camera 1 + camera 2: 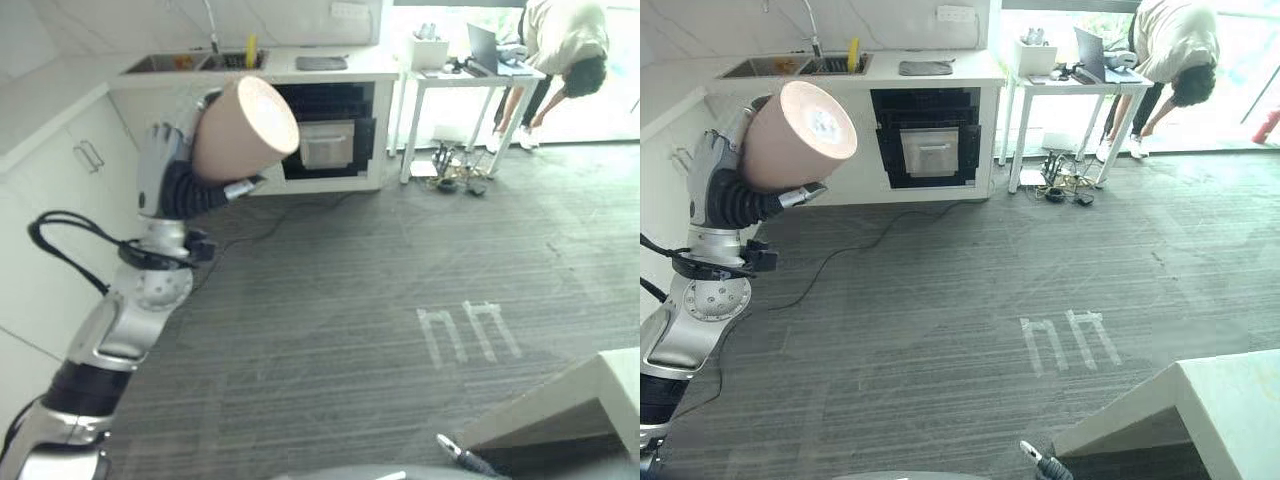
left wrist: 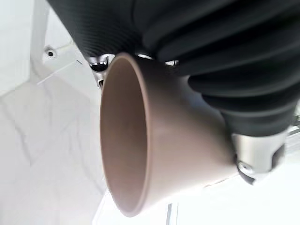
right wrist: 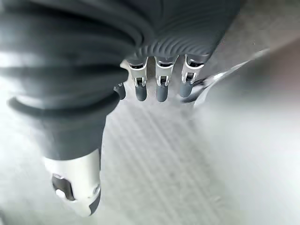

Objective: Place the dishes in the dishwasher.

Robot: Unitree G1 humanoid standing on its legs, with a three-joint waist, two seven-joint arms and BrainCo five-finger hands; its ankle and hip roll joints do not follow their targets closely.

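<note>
My left hand (image 1: 165,178) is raised at the left, with its fingers curled round the side of a tan bowl (image 1: 245,128). The bowl lies on its side with its wide mouth (image 2: 124,140) turned toward the wrist camera, as the left wrist view shows up close. Beyond it, under the far counter, the dishwasher (image 1: 327,130) is a dark open bay with a pale panel inside. My right hand (image 3: 159,86) hangs low over the carpet with straight fingers and holds nothing. One of its fingers (image 1: 458,453) pokes in at the bottom edge.
A counter with a sink (image 1: 185,62) runs along the back, and white cabinets (image 1: 60,170) line the left. A person (image 1: 565,45) bends beside a white table (image 1: 470,72) with a laptop, with cables (image 1: 455,178) beneath. A white table corner (image 1: 590,400) juts in at the lower right.
</note>
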